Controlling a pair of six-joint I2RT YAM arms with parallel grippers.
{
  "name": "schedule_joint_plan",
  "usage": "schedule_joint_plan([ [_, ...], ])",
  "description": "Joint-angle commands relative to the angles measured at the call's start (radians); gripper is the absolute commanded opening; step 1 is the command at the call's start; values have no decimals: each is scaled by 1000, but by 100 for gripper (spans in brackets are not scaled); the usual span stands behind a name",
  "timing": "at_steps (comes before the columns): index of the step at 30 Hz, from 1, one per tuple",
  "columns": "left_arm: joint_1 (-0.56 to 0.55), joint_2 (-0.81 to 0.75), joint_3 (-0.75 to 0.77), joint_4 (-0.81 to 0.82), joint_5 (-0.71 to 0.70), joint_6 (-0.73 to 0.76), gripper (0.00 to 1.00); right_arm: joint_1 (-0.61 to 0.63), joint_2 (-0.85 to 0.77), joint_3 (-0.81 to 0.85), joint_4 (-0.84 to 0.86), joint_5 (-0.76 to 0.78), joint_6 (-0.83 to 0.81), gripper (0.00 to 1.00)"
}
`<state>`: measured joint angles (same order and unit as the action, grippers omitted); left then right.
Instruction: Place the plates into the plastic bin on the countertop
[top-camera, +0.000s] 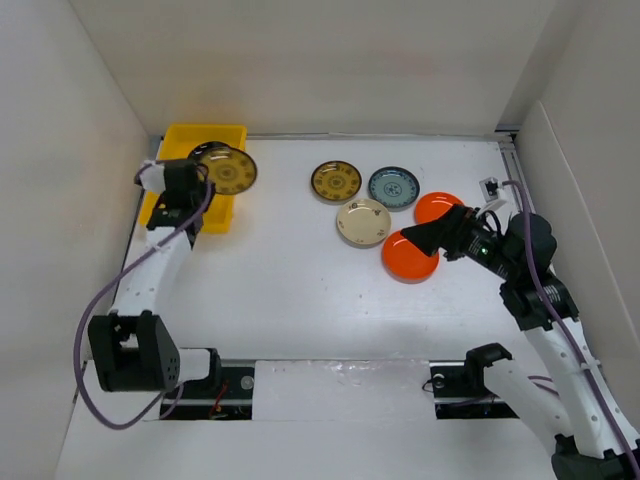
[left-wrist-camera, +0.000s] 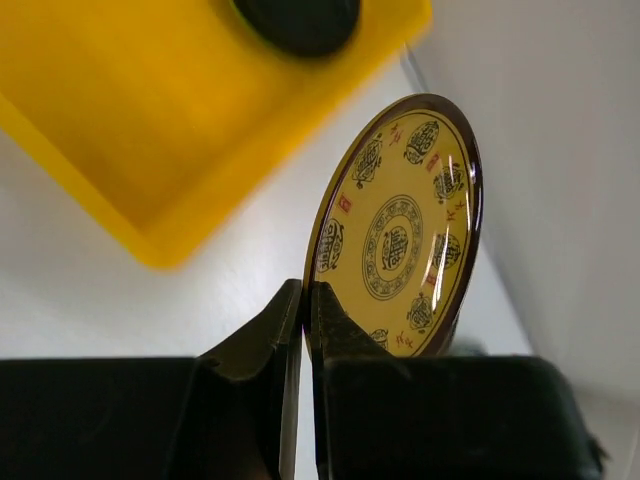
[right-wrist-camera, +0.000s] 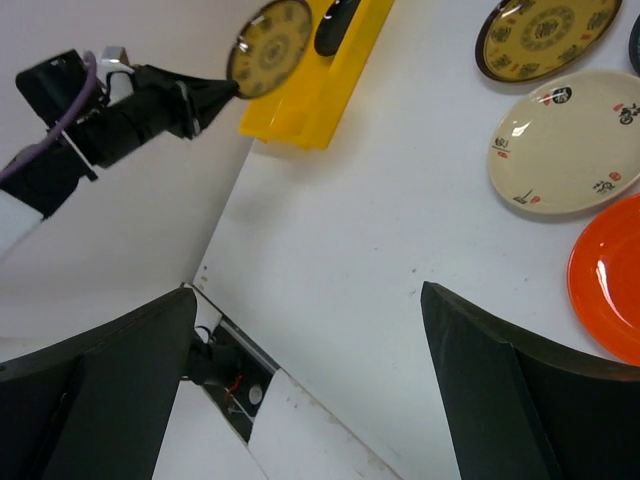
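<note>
My left gripper (top-camera: 207, 172) is shut on the rim of a brown-gold patterned plate (top-camera: 228, 170) and holds it tilted, face up, in the air at the right wall of the yellow plastic bin (top-camera: 205, 135). The left wrist view shows the plate (left-wrist-camera: 395, 235) pinched between the fingers (left-wrist-camera: 330, 330), with a black plate (left-wrist-camera: 300, 20) lying in the bin (left-wrist-camera: 150, 150). On the countertop (top-camera: 300, 280) lie another brown-gold plate (top-camera: 336, 181), a teal-blue one (top-camera: 393, 187), a cream one (top-camera: 363, 221) and two orange ones (top-camera: 410, 257) (top-camera: 437, 206). My right gripper (top-camera: 420, 238) is open and empty over the nearer orange plate. No lime green plate shows.
White side walls (top-camera: 60, 200) close in the left, back and right. A small grey fitting (top-camera: 490, 187) with a cable sits at the back right. The arm bases stand in a slot (top-camera: 240, 385) along the near edge.
</note>
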<state>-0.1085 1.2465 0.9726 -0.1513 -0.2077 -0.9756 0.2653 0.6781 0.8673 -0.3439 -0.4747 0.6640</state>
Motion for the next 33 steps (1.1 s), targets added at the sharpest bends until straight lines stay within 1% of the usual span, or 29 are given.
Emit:
schedule_joint_plan([
  [1,128,144,128,-48,-44,-44,0,14,30,-19,98,-27,17,100],
  [2,194,195,164,-39,-21,-44,0,14,44,-19,112,-27,17,100],
  [3,229,252,255,-39,3,-35,0,14,44,-19,112,-27,17,100],
  [4,252,359,299,-19,19,-23,0,14,54,-19,121,-27,17,100],
  [5,286,410,342,30,42,16,0,14,54,-19,121,-27,17,100],
  [6,286,463,386,56,88,50,0,14,66,-19,121,-27,17,100],
  [7,297,520,526,42,88,73,0,14,66,-7,121,-27,17,100],
  [8,297,635,602,-9,88,96,0,14,66,8,108,-27,17,100],
  [9,297,681,667,-25,99,144,0,14,75,9,108,-27,6,100],
  [10,297,723,774,-39,99,161,0,14,75,9,108,-27,6,100],
  [11,297,791,816,-48,99,172,0,23,75,9,99,-18,6,100],
  [13,322,847,903,-73,120,172,0,23,75,9,98,-18,6,100],
  [15,334,918,954,-111,129,172,0,23,75,9,98,-18,6,100],
  [17,334,941,991,-111,157,172,0,23,84,9,98,-18,6,100],
  [18,334,941,991,-120,166,172,19,23,84,9,98,-18,-3,100],
  [19,334,941,980,-108,175,172,41,23,84,9,98,-18,-3,100],
  [20,334,920,944,-99,175,172,58,23,84,9,98,-18,-3,100],
  [21,334,900,921,-85,188,172,68,23,93,9,98,-18,-3,100],
  [22,334,848,901,-73,188,172,74,23,94,9,98,-18,-3,100],
  [24,314,779,835,-39,188,172,93,23,94,19,98,-18,-3,100],
  [25,302,709,822,-39,170,189,100,23,103,19,88,-18,-3,100],
  [26,278,676,822,-50,153,211,100,32,103,30,88,-18,-12,100],
  [28,241,627,776,-76,177,212,100,32,103,30,77,7,-21,100],
  [29,213,573,744,-76,192,222,100,32,103,30,77,16,-30,100],
  [30,145,545,703,-76,206,222,100,32,103,30,77,16,-30,100],
  [31,101,518,590,-55,206,222,100,32,103,30,77,30,-30,100],
  [32,55,458,519,-32,196,222,100,32,103,19,77,41,-30,100],
  [33,-36,432,443,66,205,222,100,32,103,19,77,41,-30,100],
])
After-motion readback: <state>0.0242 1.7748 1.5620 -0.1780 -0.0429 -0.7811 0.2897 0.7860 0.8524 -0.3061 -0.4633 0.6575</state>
